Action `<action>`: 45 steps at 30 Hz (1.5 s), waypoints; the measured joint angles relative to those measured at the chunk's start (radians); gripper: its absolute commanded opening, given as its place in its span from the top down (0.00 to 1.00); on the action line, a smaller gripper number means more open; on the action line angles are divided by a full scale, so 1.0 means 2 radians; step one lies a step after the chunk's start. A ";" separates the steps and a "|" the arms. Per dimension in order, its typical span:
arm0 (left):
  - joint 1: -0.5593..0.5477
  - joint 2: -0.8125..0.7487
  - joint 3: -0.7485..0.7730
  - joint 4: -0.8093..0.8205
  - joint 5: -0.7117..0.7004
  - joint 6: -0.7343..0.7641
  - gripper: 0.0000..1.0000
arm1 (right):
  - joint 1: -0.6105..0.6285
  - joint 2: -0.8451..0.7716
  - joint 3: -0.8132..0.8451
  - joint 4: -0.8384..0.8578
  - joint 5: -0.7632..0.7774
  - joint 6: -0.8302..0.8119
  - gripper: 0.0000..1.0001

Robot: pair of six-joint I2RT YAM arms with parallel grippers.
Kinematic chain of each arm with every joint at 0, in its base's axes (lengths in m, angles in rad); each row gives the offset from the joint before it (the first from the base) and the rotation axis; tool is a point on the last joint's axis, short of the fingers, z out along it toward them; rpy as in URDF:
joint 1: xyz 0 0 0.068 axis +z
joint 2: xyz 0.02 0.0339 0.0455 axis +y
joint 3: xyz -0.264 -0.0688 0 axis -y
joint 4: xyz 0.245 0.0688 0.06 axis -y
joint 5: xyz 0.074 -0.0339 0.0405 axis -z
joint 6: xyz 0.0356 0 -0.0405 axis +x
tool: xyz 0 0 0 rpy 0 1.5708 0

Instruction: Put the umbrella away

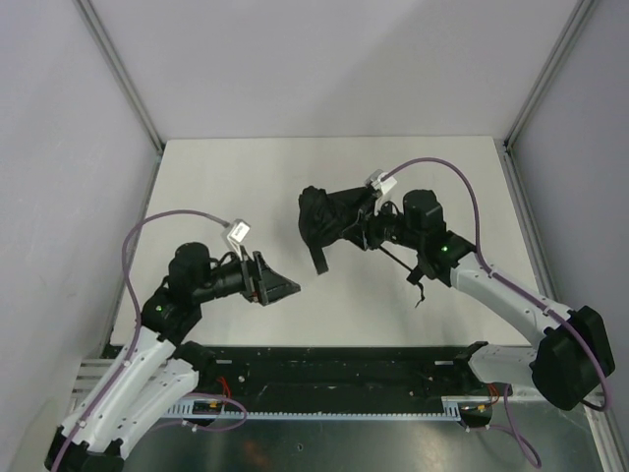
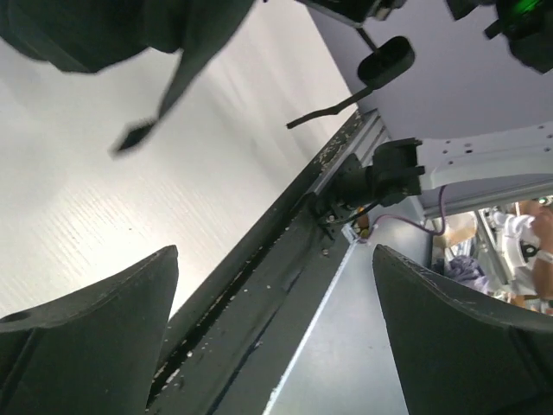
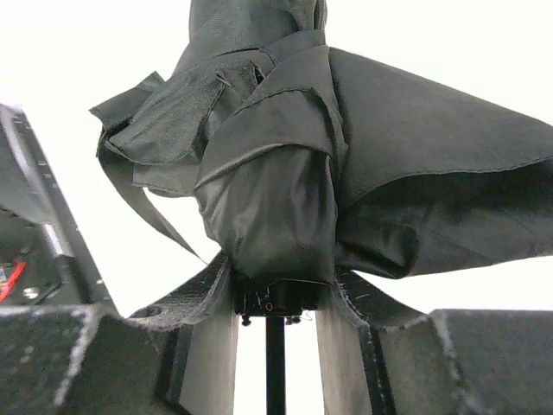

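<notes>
The black umbrella (image 1: pixel 329 216) is folded, with its canopy bunched loosely, and is held above the white table (image 1: pixel 226 187) at centre right. A strap (image 1: pixel 319 258) hangs from the canopy, and the slim shaft and handle (image 1: pixel 413 277) trail toward the right arm. My right gripper (image 1: pixel 371 231) is shut on the umbrella at the base of the canopy. In the right wrist view the fabric (image 3: pixel 276 147) fills the frame, with the shaft (image 3: pixel 275 363) running between the fingers (image 3: pixel 194 298). My left gripper (image 1: pixel 282 287) is open and empty, below and left of the umbrella. The left wrist view shows the canopy (image 2: pixel 78 30) and handle (image 2: pixel 385 59) ahead of it.
A black rail (image 1: pixel 334 366) runs along the table's near edge, with a metal base plate in front of it (image 2: pixel 363 346). Grey walls and aluminium frame posts (image 1: pixel 120 74) enclose the table on the left, back and right. Purple cables loop over both arms.
</notes>
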 measured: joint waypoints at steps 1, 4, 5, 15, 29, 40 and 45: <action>0.001 -0.005 0.001 -0.002 -0.001 -0.009 0.02 | 0.000 0.000 0.000 -0.003 0.013 -0.010 1.00; 0.001 0.001 0.025 -0.010 -0.005 -0.047 0.03 | 0.003 0.000 0.000 -0.007 0.043 -0.037 1.00; 0.001 0.016 0.046 -0.011 -0.006 -0.069 0.03 | 0.006 0.000 0.000 -0.008 0.055 -0.048 1.00; -0.002 0.176 0.193 0.004 -0.032 -0.283 0.01 | 0.038 -0.002 0.000 -0.010 0.114 -0.113 1.00; 0.002 0.232 0.240 -0.034 -0.121 -0.343 0.08 | 0.082 -0.022 0.000 -0.027 0.150 -0.159 1.00; 0.001 0.278 0.272 -0.101 -0.196 -0.292 0.01 | 0.103 -0.027 0.000 -0.029 0.156 -0.171 1.00; -0.006 0.316 0.282 -0.110 -0.205 -0.297 0.01 | 0.114 -0.028 0.000 -0.029 0.157 -0.174 1.00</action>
